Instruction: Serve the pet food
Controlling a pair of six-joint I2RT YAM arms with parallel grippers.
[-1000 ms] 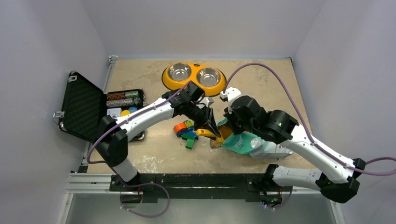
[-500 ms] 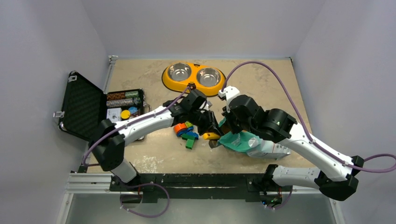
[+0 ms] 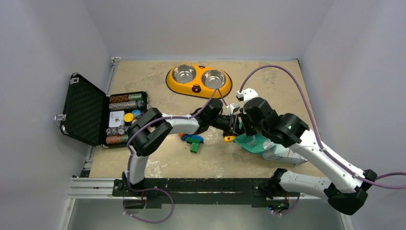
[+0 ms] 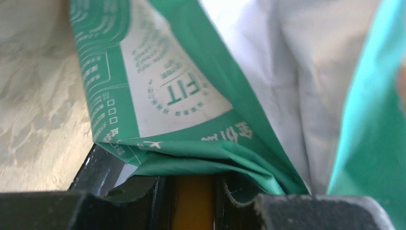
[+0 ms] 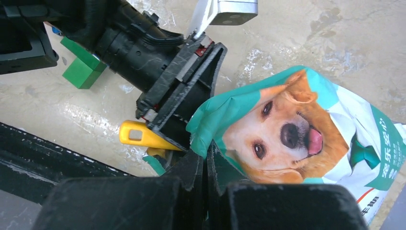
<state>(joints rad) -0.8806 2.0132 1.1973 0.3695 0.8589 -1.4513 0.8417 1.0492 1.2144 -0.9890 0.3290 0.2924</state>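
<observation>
The pet food itself is hidden inside the teal-green and white bag [image 3: 262, 144] printed with a golden dog [image 5: 287, 127], which lies on the table right of centre. My right gripper [image 5: 207, 167] is shut on the bag's teal top edge and holds it up. My left gripper [image 4: 191, 191] is shut on the handle of a yellow scoop [image 4: 191, 203]. The scoop's front end goes in under the bag's folded rim [image 4: 201, 160] and is hidden there. Its handle end [image 5: 136, 135] sticks out beside the left fingers [image 5: 184, 103]. From above, both grippers meet at the bag's mouth [image 3: 235, 130].
An orange stand with two steel bowls [image 3: 198, 79] sits at the back centre. Colourful toy blocks [image 3: 193, 141] lie just left of the bag, under the left arm. An open black case [image 3: 88, 115] of chips stands at the left edge.
The left arm has stretched out to the right, carrying the yellow scoop from beside the blocks to the bag's mouth. The right gripper has shifted a little right with the bag's edge.
</observation>
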